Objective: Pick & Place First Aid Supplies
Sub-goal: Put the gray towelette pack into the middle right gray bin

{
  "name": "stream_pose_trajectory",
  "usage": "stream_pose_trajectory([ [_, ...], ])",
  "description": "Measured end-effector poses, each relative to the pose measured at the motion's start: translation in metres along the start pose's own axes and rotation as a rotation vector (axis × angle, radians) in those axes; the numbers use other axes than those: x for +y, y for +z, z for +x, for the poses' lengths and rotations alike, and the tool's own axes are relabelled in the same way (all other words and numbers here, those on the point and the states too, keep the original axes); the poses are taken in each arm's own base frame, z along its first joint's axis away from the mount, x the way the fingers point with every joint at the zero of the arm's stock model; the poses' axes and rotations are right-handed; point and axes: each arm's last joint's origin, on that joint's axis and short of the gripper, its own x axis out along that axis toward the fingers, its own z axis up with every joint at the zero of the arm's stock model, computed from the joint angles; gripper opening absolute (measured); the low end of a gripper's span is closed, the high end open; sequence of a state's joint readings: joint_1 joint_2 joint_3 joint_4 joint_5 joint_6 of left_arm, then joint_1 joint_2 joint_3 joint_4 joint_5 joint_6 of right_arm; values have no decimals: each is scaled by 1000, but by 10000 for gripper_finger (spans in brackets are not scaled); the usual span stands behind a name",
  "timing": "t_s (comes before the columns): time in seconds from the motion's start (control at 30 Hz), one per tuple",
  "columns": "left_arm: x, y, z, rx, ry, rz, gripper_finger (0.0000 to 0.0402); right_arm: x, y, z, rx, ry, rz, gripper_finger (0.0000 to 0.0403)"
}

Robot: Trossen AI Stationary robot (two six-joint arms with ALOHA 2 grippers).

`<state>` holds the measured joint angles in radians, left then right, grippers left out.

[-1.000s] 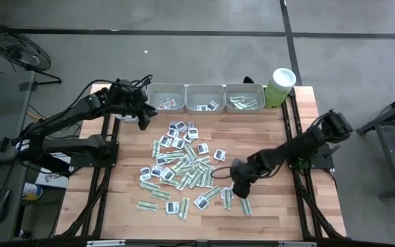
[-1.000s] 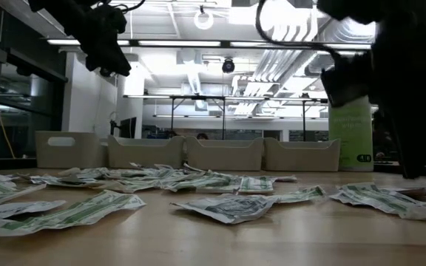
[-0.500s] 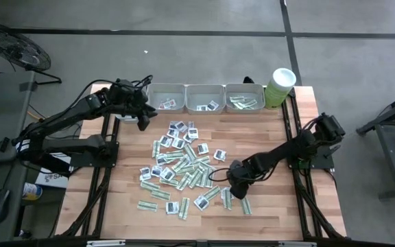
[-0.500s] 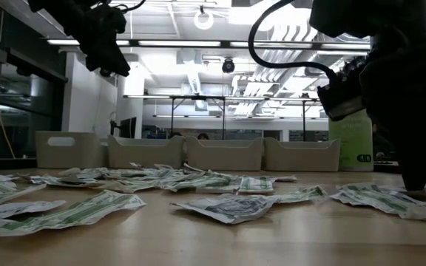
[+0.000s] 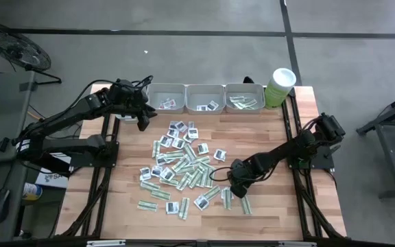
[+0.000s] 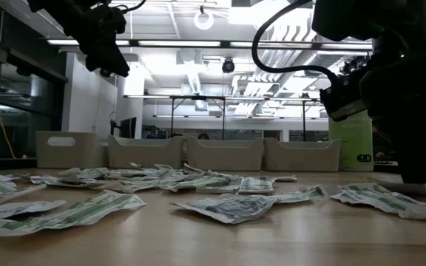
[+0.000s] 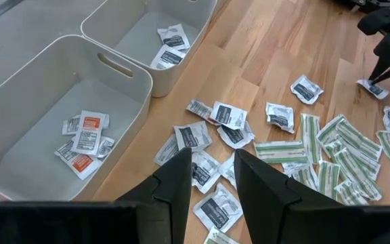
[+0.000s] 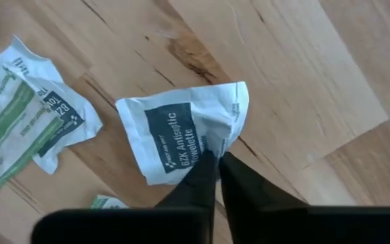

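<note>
Light wooden slatted bench point(image 5: 266, 137) carries the whole setup. Along its far edge: four grey rectangular plastic trays point(image 5: 205, 97) in a row, with a tall pale green cylinder tub with white lid point(image 5: 279, 87) just beside the right-hand tray.

Both dark arms are over the bench. Left end effector point(image 5: 142, 121) hangs above the bench near the left-hand tray, fingers parted to a middling gap with nothing between them (left wrist view). Right end effector point(image 8: 214, 161) is down at the bench surface, on the near-right fringe of the scatter, fingers pinched together on the edge of a squarish white sachet with a dark printed label point(image 8: 185, 139). The sachet lies flat on the wood, not yet lifted.

First aid supplies: dozens of small flat sachets point(image 5: 184, 165), narrow pale green-and-white strips mixed with squarish white ones, spread over the middle of the bench, many overlapping.

Progress, judged from contents: each visible tray holds only a few. Left wrist view shows a handful of white sachets with orange marks point(image 7: 83, 139) in the second tray from the left and two or three dark-marked ones point(image 7: 169, 46) in the next. The right-hand tray shows a few green strips point(image 5: 244, 102) from above. The sorting appears to be by type. Most of the pile remains on the bench, so the task is at an early stage, with one more pick under way.
</note>
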<state>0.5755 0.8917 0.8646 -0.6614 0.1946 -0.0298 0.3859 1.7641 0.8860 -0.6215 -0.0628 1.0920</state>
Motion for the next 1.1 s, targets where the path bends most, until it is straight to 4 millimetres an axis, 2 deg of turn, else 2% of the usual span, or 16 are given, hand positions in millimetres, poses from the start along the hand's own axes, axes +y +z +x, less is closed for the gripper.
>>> stream_pose_trajectory([
  [0.27,0,0,0,0,1,0,112,-4,3,-7,-42,26,53,3],
  [0.67,0,0,0,0,1,-4,112,-12,20,-52,-340,135,123,0],
  [0.9,0,0,0,0,6,-27,112,-17,39,-75,-500,225,122,0],
  [1.1,0,1,0,-8,10,-26,112,-28,64,-87,-603,274,135,0],
])
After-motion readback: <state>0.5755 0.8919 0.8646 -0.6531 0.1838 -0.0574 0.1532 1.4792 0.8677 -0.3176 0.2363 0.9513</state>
